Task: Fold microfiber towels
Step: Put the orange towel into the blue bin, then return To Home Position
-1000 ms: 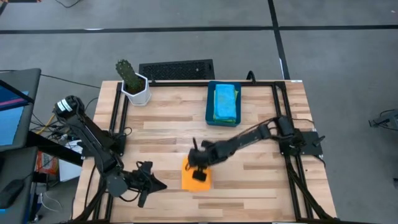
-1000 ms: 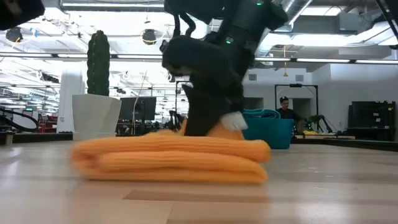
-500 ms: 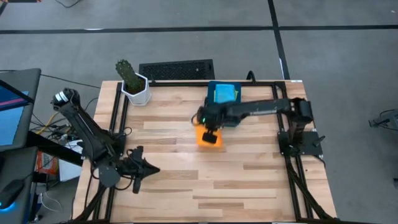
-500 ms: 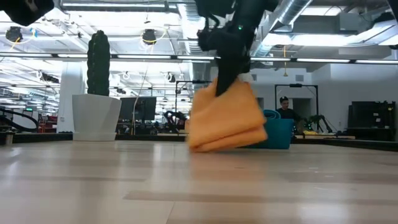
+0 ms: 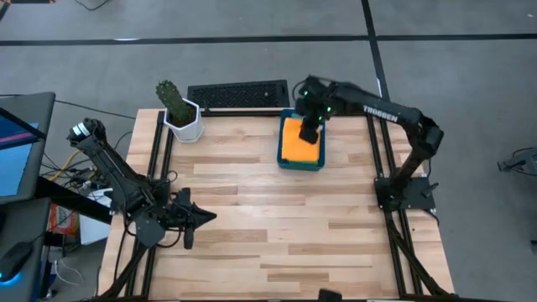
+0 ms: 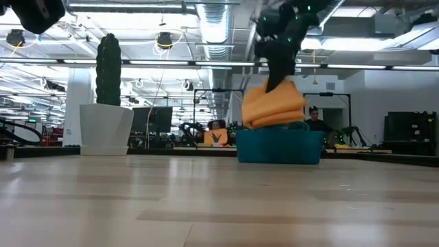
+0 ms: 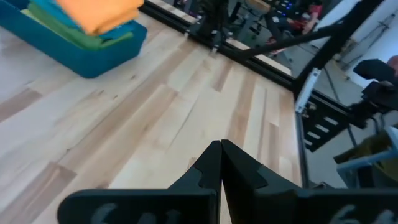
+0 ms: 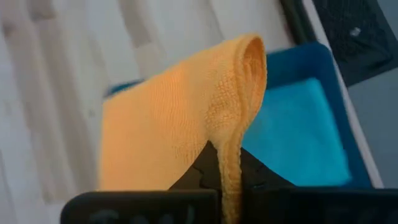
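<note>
**Orange towel hangs over the bin — drop-off is straight down**

Orange towel (image 5: 300, 143), folded, is up in the air, pinched by the right gripper (image 5: 310, 127) at its far edge. High view: the cloth covers nearly the whole blue bin (image 5: 282, 159) at the table's far side, just a strip of rim showing round it. Low view: the towel's (image 6: 274, 106) underside sits just above the bin (image 6: 278, 146) rim, not yet resting inside as far as I can tell.

Right wrist view gives the key relation: the orange fold (image 8: 180, 118) drapes from the clamped fingers, w/ a light blue towel (image 8: 295, 137) already lying in the bin directly beneath it. Left wrist view also catches a green towel (image 7: 74, 34) stacked under the orange in the bin.

So target lies below the gripper, not off to a side. Towel's long axis runs roughly w/ the bin's long axis, near-to-far across the table — looks lined up, prob. only a lowering and a let-go needed. Risk, my read: the hanging edge could catch the near rim and unfold.

Left gripper (image 5: 200, 220) is parked at the near left edge of the table, fingers (image 7: 214, 171) pressed together, holding nothing, well apart from the bin. Right arm is clearly the nearer one; this move is all its own.
</note>
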Available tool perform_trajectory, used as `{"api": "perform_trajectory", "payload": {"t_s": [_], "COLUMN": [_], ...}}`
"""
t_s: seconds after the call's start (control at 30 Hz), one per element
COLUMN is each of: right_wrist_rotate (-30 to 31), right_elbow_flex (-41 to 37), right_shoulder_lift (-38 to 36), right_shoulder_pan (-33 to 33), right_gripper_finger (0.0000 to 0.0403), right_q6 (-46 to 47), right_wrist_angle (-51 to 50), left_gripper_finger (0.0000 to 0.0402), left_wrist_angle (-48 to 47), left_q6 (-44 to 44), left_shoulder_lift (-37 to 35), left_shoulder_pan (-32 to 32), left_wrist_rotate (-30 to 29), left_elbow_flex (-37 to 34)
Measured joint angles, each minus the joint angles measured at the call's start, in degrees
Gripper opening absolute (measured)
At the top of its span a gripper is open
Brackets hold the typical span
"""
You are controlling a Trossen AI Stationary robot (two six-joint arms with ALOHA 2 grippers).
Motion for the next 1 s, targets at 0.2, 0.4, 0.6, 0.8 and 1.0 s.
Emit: {"api": "perform_trajectory", "payload": {"t_s": [0.2, 0.4, 0.6, 0.8, 1.0], "right_wrist_rotate": [-1.96, -1.93, -1.69, -1.77, -2.82], "right_elbow_flex": [-0.01, 0.04, 0.04, 0.04, 0.06], "right_shoulder_lift": [5.06, 11.15, 11.72, 5.45, -9.33], "right_shoulder_pan": [-6.58, -8.48, -8.38, -9.05, -9.17], "right_gripper_finger": [0.0022, 0.0086, 0.0209, 0.0268, 0.0269], "right_q6": [-4.74, -5.44, -6.81, -6.88, -2.81], "right_wrist_angle": [0.94, 1.01, 1.64, 2.29, 1.89], "left_gripper_finger": [0.0, 0.0, 0.0002, 0.0012, 0.001], "left_wrist_angle": [-1.12, -1.17, -1.61, -1.12, -1.33], "left_q6": [-0.51, 0.16, 0.15, 0.08, 10.81], "left_shoulder_lift": [0.0, 0.02, 0.02, -1.03, -7.31], "left_shoulder_pan": [1.94, 3.83, 5.33, 7.94, 10.69], "left_wrist_rotate": [-0.06, -0.11, -0.12, -0.93, -6.61], "left_elbow_flex": [0.0, 0.0, 0.0, 0.03, 4.41]}}
